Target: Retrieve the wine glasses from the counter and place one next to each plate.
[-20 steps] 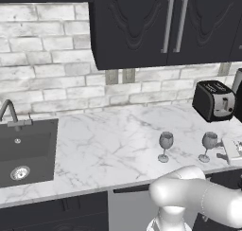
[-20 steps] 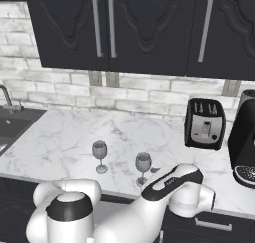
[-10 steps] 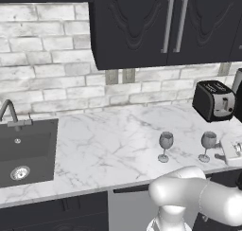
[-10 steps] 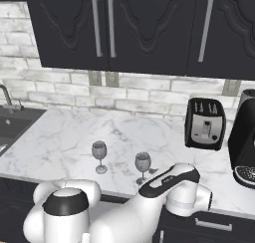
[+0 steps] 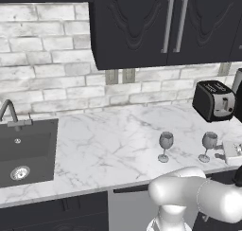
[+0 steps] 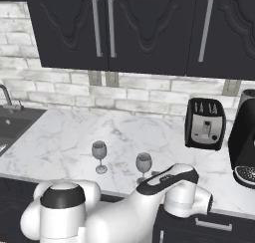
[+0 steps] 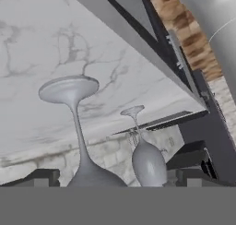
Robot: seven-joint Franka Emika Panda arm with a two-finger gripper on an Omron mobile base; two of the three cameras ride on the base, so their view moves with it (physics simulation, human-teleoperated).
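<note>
The table (image 5: 108, 145) is a long white slab with grey veins. It runs under black wall cabinets (image 5: 142, 22) and a pale brick wall (image 5: 42, 78), with black cabinet fronts below its front edge. A dark sink (image 5: 26, 152) is set into one end, and a bent faucet (image 5: 9, 112) stands behind it. At the other end a black coffee machine (image 6: 244, 142) stands at the edge of the right base view. Just beside it is a black toaster (image 5: 215, 100) with a silver face, set back toward the wall.

The white arm (image 6: 149, 202) rises in front of the table. The tool (image 5: 221, 152) appears as a white block at the right edge of the left base view, low over the table, just beside the glass nearer the toaster and not touching it. Its jaws stand wide and hold nothing.

Both wine glasses stand upright near the front edge of the table, feet flat on the marble, long axes vertical and bowls opening upward. They stand side by side, apart from each other. One glass (image 5: 165, 145) is toward the sink and the other glass (image 5: 209, 144) is toward the toaster. Each is clear with a grey tint and has a rounded bowl, a thin stem and a round foot.

The hand view is rolled over, so both glasses hang foot-up. The near one (image 7: 76, 127) looms large and the far one (image 7: 147, 162) is smaller behind it.
</note>
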